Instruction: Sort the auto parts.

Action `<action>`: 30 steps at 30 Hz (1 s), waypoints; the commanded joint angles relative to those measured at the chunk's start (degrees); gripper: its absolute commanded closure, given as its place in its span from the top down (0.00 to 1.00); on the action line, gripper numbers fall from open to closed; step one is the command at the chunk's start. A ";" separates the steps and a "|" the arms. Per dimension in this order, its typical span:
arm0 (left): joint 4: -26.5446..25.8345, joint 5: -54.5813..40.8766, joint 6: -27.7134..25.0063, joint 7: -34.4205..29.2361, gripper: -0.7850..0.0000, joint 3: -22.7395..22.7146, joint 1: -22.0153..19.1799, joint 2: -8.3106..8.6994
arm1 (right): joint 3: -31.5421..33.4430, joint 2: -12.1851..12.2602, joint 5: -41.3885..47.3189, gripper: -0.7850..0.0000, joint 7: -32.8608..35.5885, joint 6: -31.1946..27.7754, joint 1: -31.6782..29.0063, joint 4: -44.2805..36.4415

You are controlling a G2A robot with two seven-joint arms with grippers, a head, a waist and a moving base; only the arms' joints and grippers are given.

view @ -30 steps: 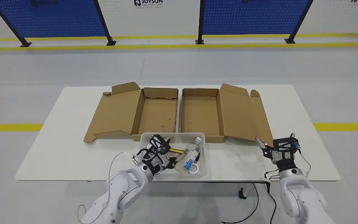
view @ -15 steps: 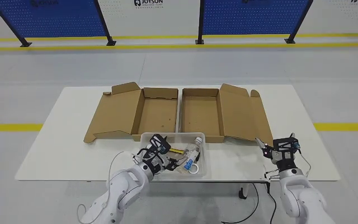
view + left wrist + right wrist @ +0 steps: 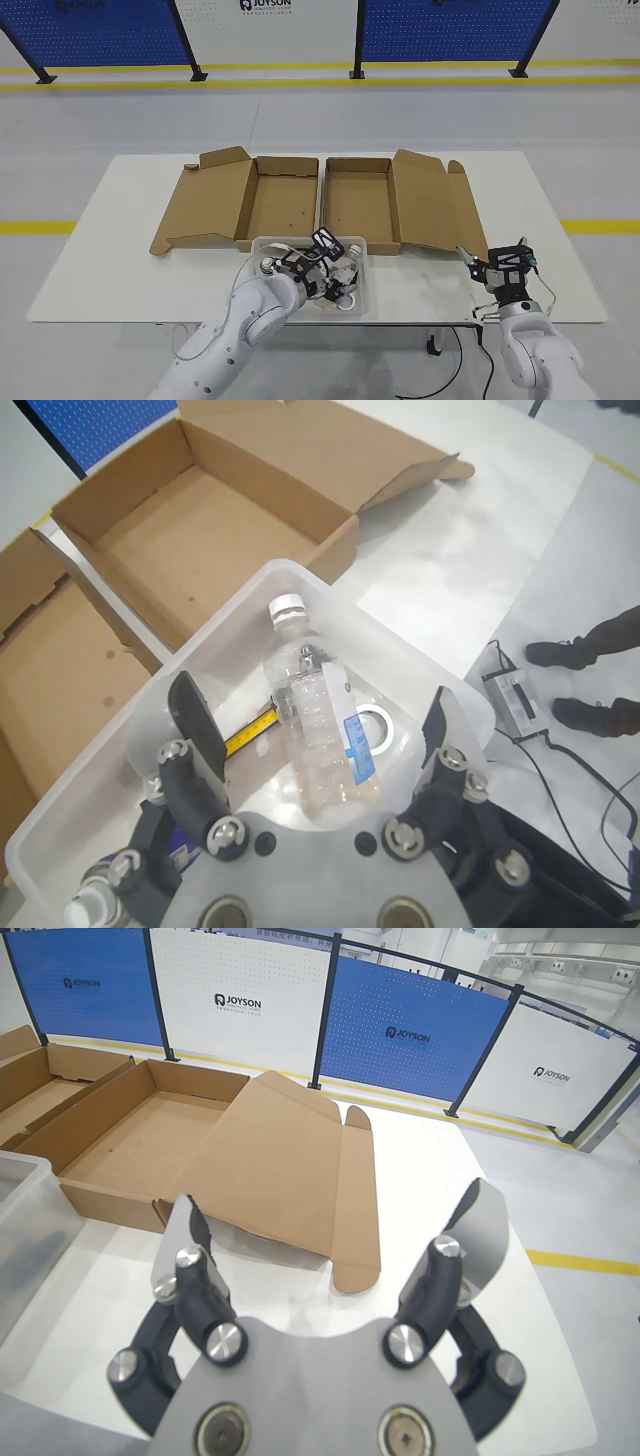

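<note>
Top view: the left tool point(image 3: 330, 268) hovers over the clear plastic bin point(image 3: 262, 245) at the white tabletop's point(image 3: 120, 270) near edge.

Left wrist view: its jaws are spread astride the clear plastic bottle point(image 3: 320, 720) lying in the bin. It should descend centred on the bottle's middle.

Right wrist view: the right tool point(image 3: 330, 1193) is spread and empty.

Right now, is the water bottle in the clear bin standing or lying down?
Lying down: the bottle lies on its side inside the bin, its white cap pointing toward the cardboard box.

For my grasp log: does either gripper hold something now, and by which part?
Nothing is held. The left gripper is open above the plastic bottle in the clear bin; the right gripper is open and empty.
</note>
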 commanded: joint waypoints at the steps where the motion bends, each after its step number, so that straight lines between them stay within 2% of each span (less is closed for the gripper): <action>1: 1.46 -0.68 0.83 -1.14 1.00 1.69 -1.43 -0.54 | 0.00 0.00 0.00 1.00 0.00 0.00 0.00 0.00; 6: 3.88 -0.98 2.54 -3.08 0.97 3.65 -3.55 -1.35 | 0.00 0.00 0.00 1.00 0.00 0.00 0.00 0.00; 8: 4.59 -1.00 3.04 -3.49 0.91 4.17 -4.08 -1.59 | 0.00 0.00 0.00 1.00 0.00 0.00 0.00 0.00; 10: 5.44 -1.13 3.41 -3.76 0.92 4.50 -4.53 -1.80 | 0.00 0.00 0.00 1.00 0.00 0.00 0.00 0.00; 13: 6.62 -1.78 3.83 -3.97 0.87 4.84 -5.02 -2.09 | 0.00 0.00 0.00 1.00 0.00 0.00 0.00 0.00; 30: 13.10 -3.58 4.66 -3.29 0.89 6.44 -7.64 -3.56 | 0.00 0.00 0.00 1.00 0.00 0.00 0.00 0.00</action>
